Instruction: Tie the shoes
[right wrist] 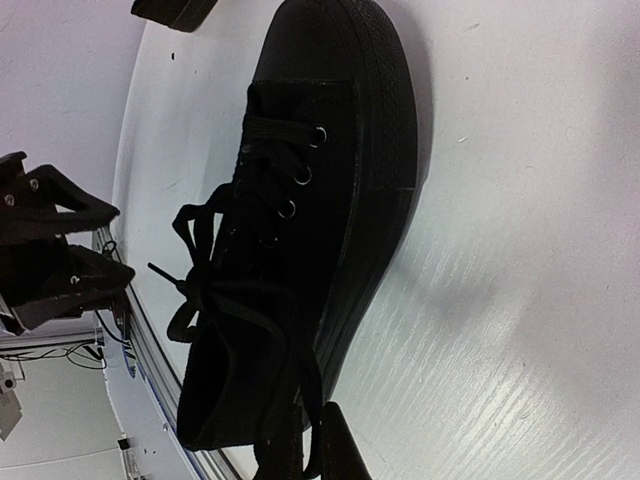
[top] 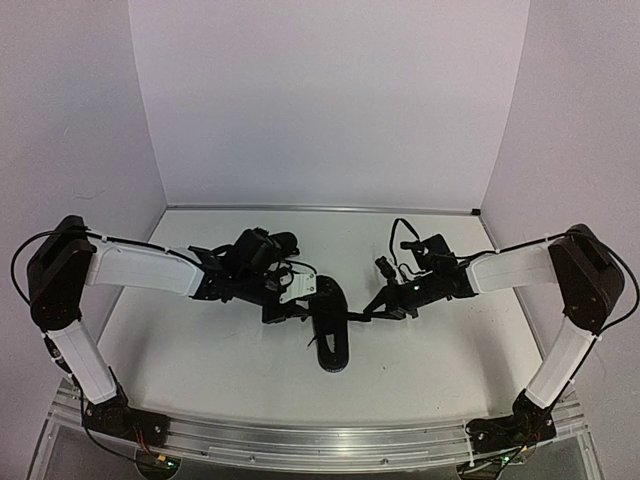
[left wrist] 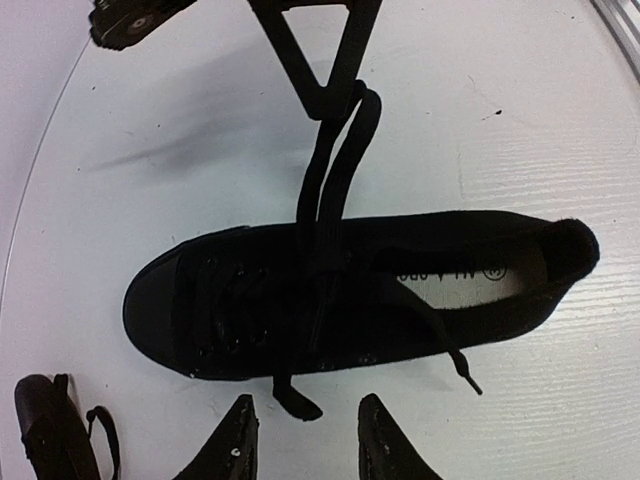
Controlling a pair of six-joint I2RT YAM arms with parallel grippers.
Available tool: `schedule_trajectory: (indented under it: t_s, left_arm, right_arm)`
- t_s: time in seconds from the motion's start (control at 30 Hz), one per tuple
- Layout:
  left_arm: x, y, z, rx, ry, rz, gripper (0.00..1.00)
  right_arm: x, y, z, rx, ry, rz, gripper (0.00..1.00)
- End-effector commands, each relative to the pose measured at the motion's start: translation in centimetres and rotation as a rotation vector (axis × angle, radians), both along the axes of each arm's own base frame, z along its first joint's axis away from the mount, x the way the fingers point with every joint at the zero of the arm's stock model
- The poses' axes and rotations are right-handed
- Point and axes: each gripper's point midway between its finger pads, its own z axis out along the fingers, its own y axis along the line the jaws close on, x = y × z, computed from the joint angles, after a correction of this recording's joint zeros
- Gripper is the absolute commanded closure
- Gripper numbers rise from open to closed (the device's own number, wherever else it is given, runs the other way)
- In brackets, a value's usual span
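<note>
Shoe (top: 329,340) lies on the white table (top: 200,350) midway between the two arms. In the left wrist view its toe points left and its pale insole shows at the heel end. Right claw (left wrist: 335,100) is pinched tight on a loop of lace (left wrist: 335,170) stretched straight out from the shoe's middle. Left claw (left wrist: 305,440) hovers just beside the shoe's opposite side, fingers spread apart, with a loose lace end (left wrist: 295,400) lying near them, not held.

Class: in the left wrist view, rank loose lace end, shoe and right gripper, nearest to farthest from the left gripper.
1. Loose lace end, right at the left gripper.
2. Shoe, mid-frame.
3. Right gripper, top, pinching the lace loop.
</note>
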Motion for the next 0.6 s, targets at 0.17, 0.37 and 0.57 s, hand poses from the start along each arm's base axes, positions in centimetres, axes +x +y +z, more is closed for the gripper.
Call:
schedule_trajectory:
  t_s: [0.17, 0.37, 0.57]
  left_arm:
    - [0.1, -2.3, -0.1, 0.031, -0.033, -0.074, 0.73]
    - [0.5, -3.0, -0.4, 0.033, -0.030, -0.067, 0.73]
    - [0.8, -3.5, -0.1, 0.016, -0.032, -0.067, 0.77]
  right_arm:
    - [-0.2, 0.3, 0.0, 0.010, -0.008, 0.019, 0.92]
    - [-0.3, 0.2, -0.1, 0.007, -0.008, 0.018, 0.91]
    - [-0.4, 0.2, -0.2, 0.005, -0.006, 0.019, 0.90]
